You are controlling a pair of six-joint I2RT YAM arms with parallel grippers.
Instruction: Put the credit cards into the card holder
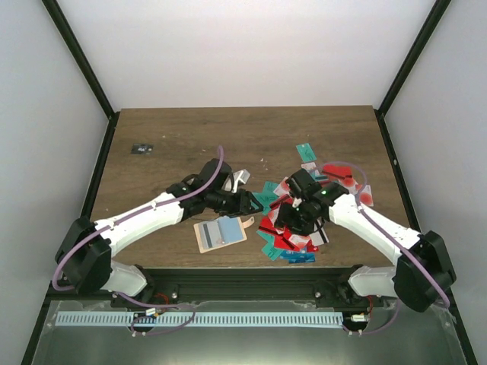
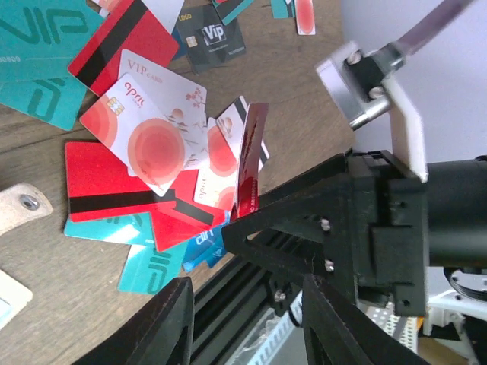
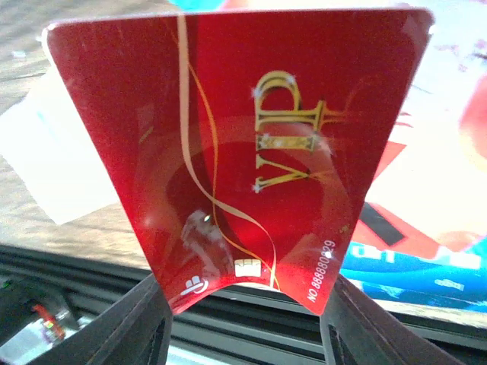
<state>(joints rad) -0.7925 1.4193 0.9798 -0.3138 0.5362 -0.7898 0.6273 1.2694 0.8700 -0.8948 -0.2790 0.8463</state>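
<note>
The right pincer (image 3: 243, 312) is clenched on 1 red VIP card (image 3: 251, 152), which is gripped by one end and held upright, clear of the surface (image 1: 190, 137). In the left wrist view the same card is seen edge-on above the heap. The left pincer (image 2: 245, 304) is released, with its 2 fingers parted and nothing seen between them, and it is held near the right one. Beyond the pincers, the credit cards (image 2: 99, 179) are spread in a loose, overlapping heap on the right half of the surface. Red, teal and blue ones are seen, along with white ones bearing a red circle, and a few more are scattered toward the far right. The card holder (image 1: 219, 234) is laid open and flat near the front edge, left of the heap and just nearer the arm bases than the left pincer, with its snap tab (image 1: 248, 222) turned toward the cards. A grey-blue patch is seen on its inner face; whether that is a card already lodged cannot be told. The task is judged to be at an early stage: 1 card is picked up but not yet delivered, at most 1 may be in the holder, and nearly the whole heap is left to be moved.
</note>
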